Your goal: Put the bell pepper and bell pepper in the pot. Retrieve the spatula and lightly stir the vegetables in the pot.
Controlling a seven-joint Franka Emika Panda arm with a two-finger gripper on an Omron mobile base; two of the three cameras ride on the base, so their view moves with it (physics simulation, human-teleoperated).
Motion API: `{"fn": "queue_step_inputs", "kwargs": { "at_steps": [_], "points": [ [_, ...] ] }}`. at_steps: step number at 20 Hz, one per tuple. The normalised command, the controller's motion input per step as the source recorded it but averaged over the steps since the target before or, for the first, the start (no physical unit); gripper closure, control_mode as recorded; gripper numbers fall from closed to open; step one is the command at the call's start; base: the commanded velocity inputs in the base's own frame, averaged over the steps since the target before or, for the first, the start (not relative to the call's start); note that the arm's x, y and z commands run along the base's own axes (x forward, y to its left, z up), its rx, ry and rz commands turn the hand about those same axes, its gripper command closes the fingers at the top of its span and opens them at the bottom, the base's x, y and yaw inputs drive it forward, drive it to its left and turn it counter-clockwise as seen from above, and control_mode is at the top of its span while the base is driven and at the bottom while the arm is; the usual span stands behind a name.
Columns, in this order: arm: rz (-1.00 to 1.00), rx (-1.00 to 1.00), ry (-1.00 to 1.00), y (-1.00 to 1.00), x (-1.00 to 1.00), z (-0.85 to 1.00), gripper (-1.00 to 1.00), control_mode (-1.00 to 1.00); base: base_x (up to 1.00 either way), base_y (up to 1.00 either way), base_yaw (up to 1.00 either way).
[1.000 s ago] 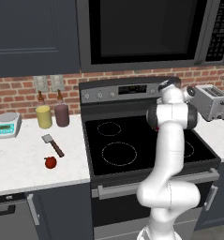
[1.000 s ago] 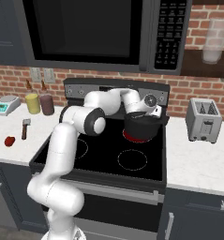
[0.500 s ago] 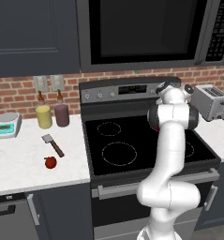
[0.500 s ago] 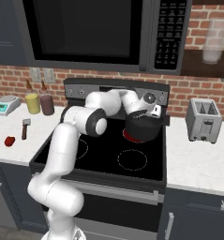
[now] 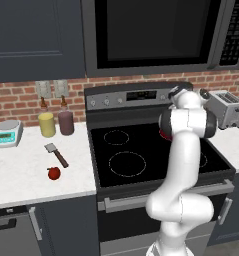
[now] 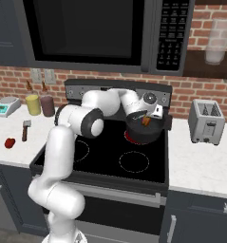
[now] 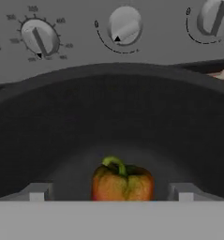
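Over the stove's back right burner, the gripper [image 7: 111, 193] hangs above the pot [image 6: 144, 130], its fingers [image 7: 38, 192] spread on either side of the orange-red bell pepper [image 7: 123, 183]; whether they touch it cannot be told. The pepper sits upright, green stem up. Far to the left on the white counter [image 5: 21, 175], the red bell pepper [image 5: 53, 173] lies just beside the spatula [image 5: 56, 154], whose handle points toward the counter's front edge, blade toward the wall.

On the left surface [image 5: 21, 175] are seen a red pepper [image 5: 53, 173], spatula [image 5: 56, 154], scale [image 5: 8, 132] and two jars; the pot [image 6: 143, 131] is borne by the stove [image 6: 110, 161]
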Motion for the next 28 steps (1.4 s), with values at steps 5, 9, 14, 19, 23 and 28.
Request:
{"fn": "queue_step_inputs", "kwargs": {
  "at_steps": [5, 9, 14, 19, 23, 28],
  "points": [
    [0.00, 0.00, -0.16, 0.00, -0.73, 0.46, -1.00, -1.00, 0.00, 0.00, 0.00],
    [0.00, 0.00, -0.10, 0.04, -0.68, 0.51, -1.00, -1.00, 0.00, 0.00, 0.00],
    [0.00, 0.00, 0.00, 0.22, -0.11, 0.26, -1.00, -1.00, 0.00, 0.00, 0.00],
    [0.00, -0.01, -0.06, 0.26, -0.63, 0.51, -1.00, -1.00, 0.00, 0.00, 0.00],
    [0.00, 0.00, -0.07, 0.40, -0.96, 0.91, -1.00, -1.00, 0.00, 0.00, 0.00],
    [0.00, 0.00, 0.01, 0.67, -1.00, 0.88, -1.00, -1.00, 0.00, 0.00, 0.00]
  ]
}}
